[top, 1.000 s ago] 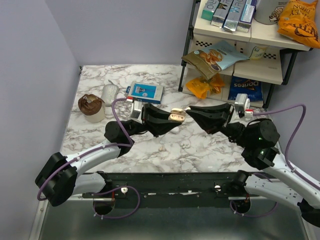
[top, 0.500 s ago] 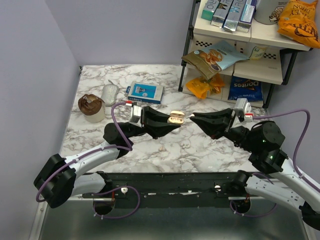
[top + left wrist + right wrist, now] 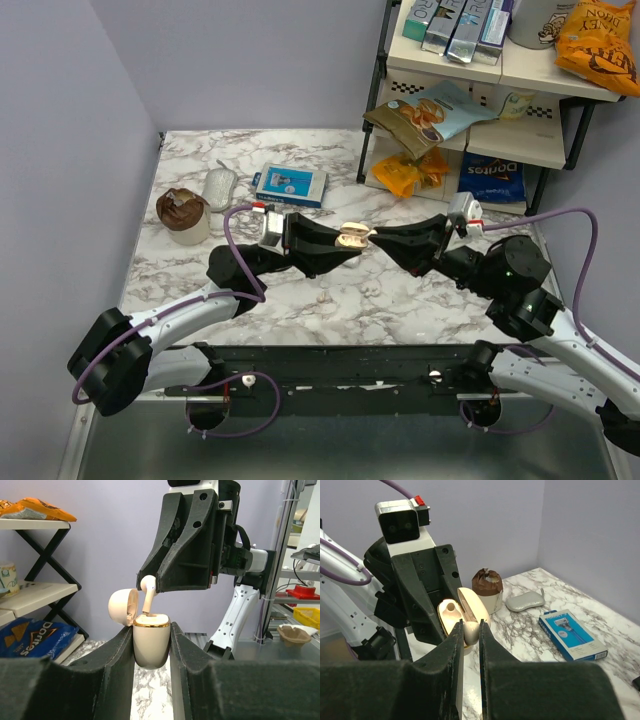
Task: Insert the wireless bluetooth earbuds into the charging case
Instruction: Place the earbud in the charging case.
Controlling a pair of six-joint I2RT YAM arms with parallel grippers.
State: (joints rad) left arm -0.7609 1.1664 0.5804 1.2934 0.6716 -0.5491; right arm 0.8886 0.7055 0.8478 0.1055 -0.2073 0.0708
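Marble table [image 3: 300, 150] with blue box [image 3: 290, 185]

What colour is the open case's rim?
Gold, seen best on the charging case in the left wrist view.

**FREE ROOM AND OBSTRUCTIONS**

Mid-table, raised: your left gripper [image 3: 347, 241], clamped on the charging case [image 3: 150, 647], meets your right gripper [image 3: 378, 238], pinching an earbud [image 3: 147, 592]; no passage between them. Far left: brown-topped cup [image 3: 182, 214], grey pouch [image 3: 219, 187], blue box [image 3: 290, 184], near one another. Far right: shelf rack [image 3: 385, 110] with snack bags [image 3: 430, 112]. Left: wall [image 3: 60, 200]. You can pass over bare marble table [image 3: 400, 305] below the grippers and nearer the bases.
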